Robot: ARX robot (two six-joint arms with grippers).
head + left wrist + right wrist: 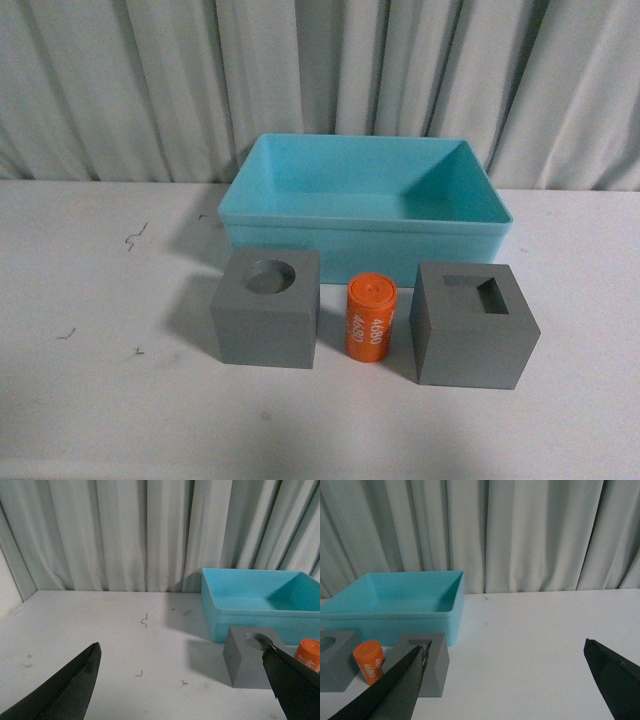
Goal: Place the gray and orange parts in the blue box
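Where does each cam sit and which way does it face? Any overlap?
Front: on the body between the arms, looking forward and down at the table: blue box behind, round-recess cube, orange cylinder, square-recess cube in front; no arm shows.
Left wrist: low over the table, facing the curtain; open left gripper frames the box, round-recess cube, cylinder edge.
Right wrist: also low, facing the curtain; open right gripper frames the box, cylinder, both cubes.
Shared: all three show box, cylinder, round-recess cube.
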